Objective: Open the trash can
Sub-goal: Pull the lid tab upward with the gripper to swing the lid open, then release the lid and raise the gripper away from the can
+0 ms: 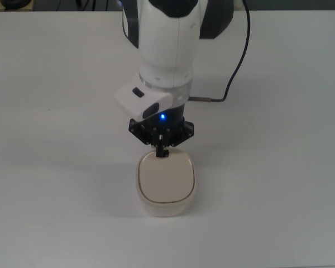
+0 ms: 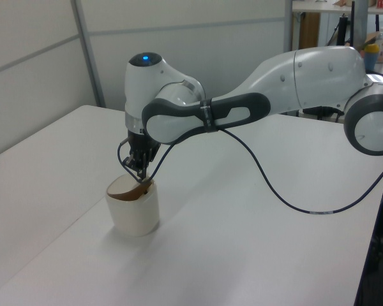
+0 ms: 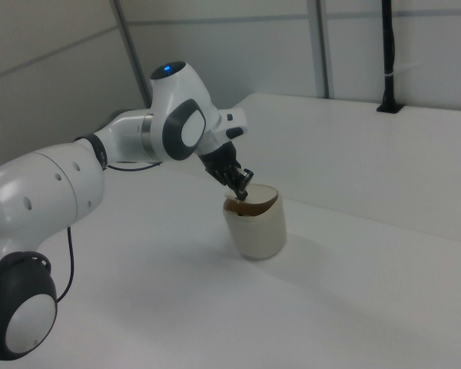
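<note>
The trash can [image 1: 166,190] is a small cream bin with a tan lid [image 1: 166,177], standing on the white table [image 1: 56,167]. My gripper [image 1: 162,153] hangs shut just over the lid's edge nearest the arm, fingertips pointing down at it. In the left view the lid [image 2: 129,189] sits tilted in the bin [image 2: 134,213], and a brown crescent shows under it below the gripper [image 2: 140,180]. In the right view the same dark gap shows at the rim of the bin [image 3: 255,227], beside the gripper [image 3: 242,192]. The lid's button is hidden by the fingers.
A black cable [image 1: 236,61] loops from the wrist across the table behind the arm. In the left view, the table's edge [image 2: 364,255] runs down the right side. A black post [image 3: 389,54] stands at the far end in the right view.
</note>
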Available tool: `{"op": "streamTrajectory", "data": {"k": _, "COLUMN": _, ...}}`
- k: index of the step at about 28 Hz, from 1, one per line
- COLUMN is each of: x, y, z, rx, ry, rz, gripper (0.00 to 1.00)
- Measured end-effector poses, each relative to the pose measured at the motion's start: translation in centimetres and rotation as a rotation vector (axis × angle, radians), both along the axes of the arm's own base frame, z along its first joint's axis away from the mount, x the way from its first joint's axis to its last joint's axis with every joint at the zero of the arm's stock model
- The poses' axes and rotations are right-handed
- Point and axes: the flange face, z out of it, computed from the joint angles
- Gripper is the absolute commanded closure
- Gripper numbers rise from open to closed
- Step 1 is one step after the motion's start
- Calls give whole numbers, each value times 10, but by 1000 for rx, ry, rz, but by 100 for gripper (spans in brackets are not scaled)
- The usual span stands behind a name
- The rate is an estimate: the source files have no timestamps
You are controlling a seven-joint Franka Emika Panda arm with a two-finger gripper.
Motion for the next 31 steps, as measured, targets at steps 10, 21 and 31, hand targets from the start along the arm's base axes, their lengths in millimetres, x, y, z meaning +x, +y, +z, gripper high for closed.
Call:
{"op": "streamTrajectory", "data": {"k": 10, "x": -21, "y": -21, "z": 42, "rx": 22, "ry": 46, "rz": -34, "gripper": 69}}
{"op": "streamTrajectory", "data": {"k": 21, "x": -54, "y": -43, "z": 86, "rx": 14, "ry": 132, "rz": -17, "gripper": 0}}
{"op": "streamTrajectory", "data": {"k": 31, "x": -68, "y": -44, "z": 87, "rx": -3, "ry": 221, "rz": -4, "gripper": 0}}
